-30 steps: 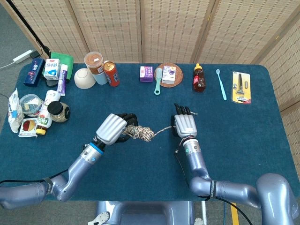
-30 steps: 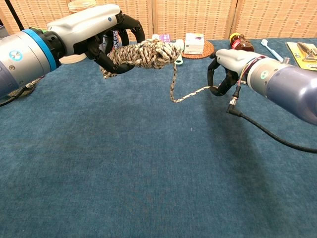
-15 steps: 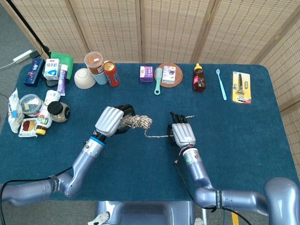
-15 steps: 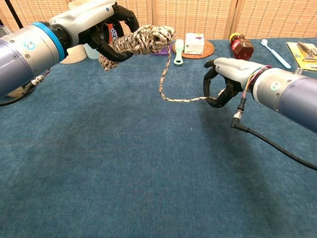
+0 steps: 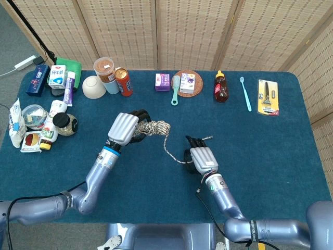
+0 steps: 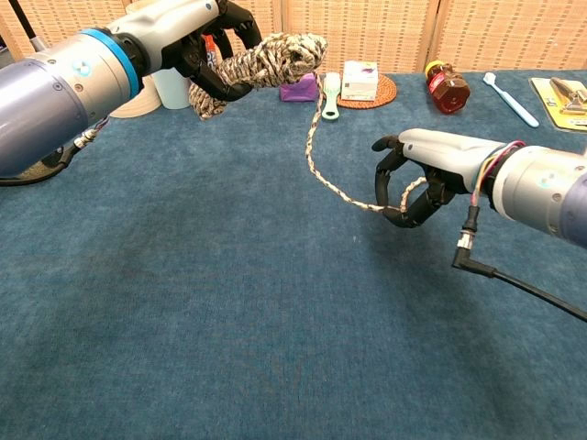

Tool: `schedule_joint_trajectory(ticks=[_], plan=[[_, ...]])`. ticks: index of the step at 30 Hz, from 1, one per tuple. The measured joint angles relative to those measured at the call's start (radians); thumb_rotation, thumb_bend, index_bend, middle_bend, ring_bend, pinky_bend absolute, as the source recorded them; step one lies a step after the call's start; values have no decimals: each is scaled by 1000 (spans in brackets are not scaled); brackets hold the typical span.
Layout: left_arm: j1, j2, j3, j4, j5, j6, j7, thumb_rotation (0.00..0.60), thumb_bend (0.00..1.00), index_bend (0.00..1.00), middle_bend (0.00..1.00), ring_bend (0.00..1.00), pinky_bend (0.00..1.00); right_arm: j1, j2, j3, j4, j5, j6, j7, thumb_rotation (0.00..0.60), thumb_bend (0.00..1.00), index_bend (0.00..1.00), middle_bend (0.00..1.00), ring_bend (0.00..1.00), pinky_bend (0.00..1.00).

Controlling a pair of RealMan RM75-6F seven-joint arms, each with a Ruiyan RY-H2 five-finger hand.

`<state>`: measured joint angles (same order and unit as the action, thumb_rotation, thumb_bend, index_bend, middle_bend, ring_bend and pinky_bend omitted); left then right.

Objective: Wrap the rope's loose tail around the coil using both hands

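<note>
Rope coil (image 6: pixel 266 60), one, in left hand (image 5: pixel 124 129) fingers; one tail (image 6: pixel 323 179) pinched by right hand (image 6: pixel 417 179) fingers.

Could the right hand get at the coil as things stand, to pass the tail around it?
Probably yes. The coil is held up off the table by the left hand, its far end sticking out free, and nothing stands between it and the right hand holding the tail.

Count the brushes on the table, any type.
2. A green hairbrush lies at the back centre beside the round coaster; a light-blue toothbrush lies back right, left of the razor pack. The left-side clutter could hide more.
</note>
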<state>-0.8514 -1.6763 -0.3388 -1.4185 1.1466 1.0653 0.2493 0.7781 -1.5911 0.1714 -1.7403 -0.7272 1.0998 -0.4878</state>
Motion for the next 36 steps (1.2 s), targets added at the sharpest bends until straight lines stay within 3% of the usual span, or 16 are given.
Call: schedule_joint_trajectory(ticks=[10, 16, 25, 36], plan=[[-38, -59, -9, 92, -69, -33, 45, 600, 434, 553, 355, 415, 614, -58, 151, -23, -261, -54, -25, 88, 600, 605, 638, 6, 0, 0], [-50, -91, 1, 141, -89, -47, 63, 600, 434, 553, 355, 417, 614, -62, 196, -23, -372, -72, -31, 99, 600, 606, 638, 6, 0, 0], [-60, -140, 13, 209, -103, -72, 43, 600, 436, 553, 355, 418, 614, -15, 188, 11, -451, -4, -30, 90, 600, 606, 637, 6, 0, 0], [-67, -159, -2, 224, -123, -83, 27, 600, 436, 553, 355, 418, 614, 37, 147, 16, -485, 97, -37, 89, 600, 606, 637, 6, 0, 0]])
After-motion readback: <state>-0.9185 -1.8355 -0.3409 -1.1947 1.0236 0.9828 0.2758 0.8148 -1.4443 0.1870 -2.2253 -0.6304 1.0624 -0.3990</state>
